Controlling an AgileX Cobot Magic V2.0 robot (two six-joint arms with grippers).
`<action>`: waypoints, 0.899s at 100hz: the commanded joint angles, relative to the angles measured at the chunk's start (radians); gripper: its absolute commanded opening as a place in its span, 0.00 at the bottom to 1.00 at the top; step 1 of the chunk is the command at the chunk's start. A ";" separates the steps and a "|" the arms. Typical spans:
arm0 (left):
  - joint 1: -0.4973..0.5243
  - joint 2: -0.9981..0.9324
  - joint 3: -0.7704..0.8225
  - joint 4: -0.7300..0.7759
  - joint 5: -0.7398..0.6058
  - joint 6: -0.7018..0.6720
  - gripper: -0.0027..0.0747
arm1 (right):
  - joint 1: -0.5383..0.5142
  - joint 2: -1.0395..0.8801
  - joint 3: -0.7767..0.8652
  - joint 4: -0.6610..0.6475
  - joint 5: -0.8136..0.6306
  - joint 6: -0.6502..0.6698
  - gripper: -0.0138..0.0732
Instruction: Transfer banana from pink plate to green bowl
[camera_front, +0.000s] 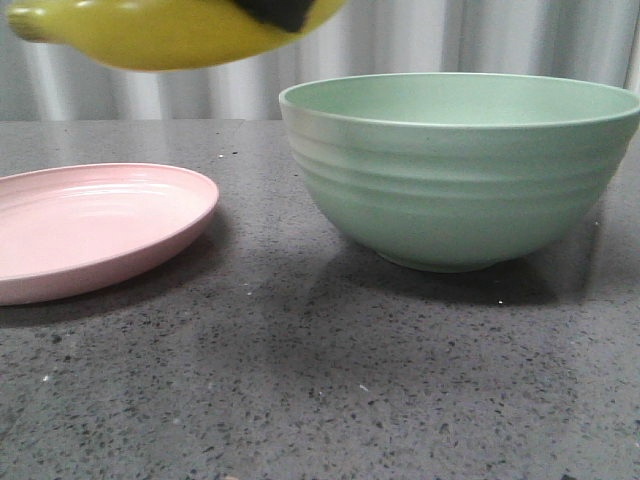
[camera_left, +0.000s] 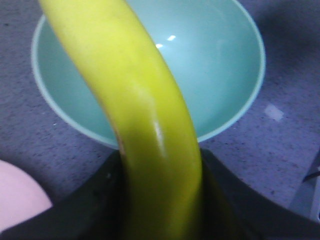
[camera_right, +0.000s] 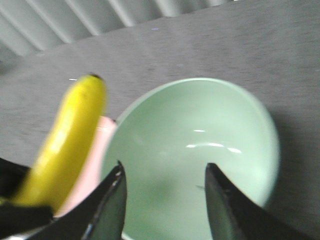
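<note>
The desk is a dark grey speckled slab, and behind it hangs a pale pleated curtain. On the desk, toward the right in the front view, stands the green bowl, deep and ridged round its outside, with nothing inside it. Just beside it on the left, apart from it, lies the pink plate, shallow and bare.

The banana is up in the air, off the plate, high at the top left of the front view, above the gap between plate and bowl and more over the plate's side. A dark part of the left end effector shows against its upper side there. From the left wrist view the banana runs straight out from between the dark fingers of the left end effector, which is clenched on it, and the far part of the fruit arches over the bowl below; a sliver of plate shows at the corner.

The right end effector hovers over the bowl with its two fingers spread and nothing between them. From there the banana sits off to one side, its dark tip pointing away, with the plate beneath it.
</note>
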 joint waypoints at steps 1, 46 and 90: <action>-0.046 -0.031 -0.038 -0.021 -0.091 0.002 0.01 | 0.063 0.055 -0.036 0.095 -0.159 -0.013 0.54; -0.081 -0.008 -0.038 -0.038 -0.109 0.002 0.01 | 0.326 0.292 -0.081 0.221 -0.391 -0.013 0.58; -0.081 0.006 -0.038 -0.069 -0.113 0.004 0.01 | 0.344 0.374 -0.103 0.234 -0.392 -0.013 0.43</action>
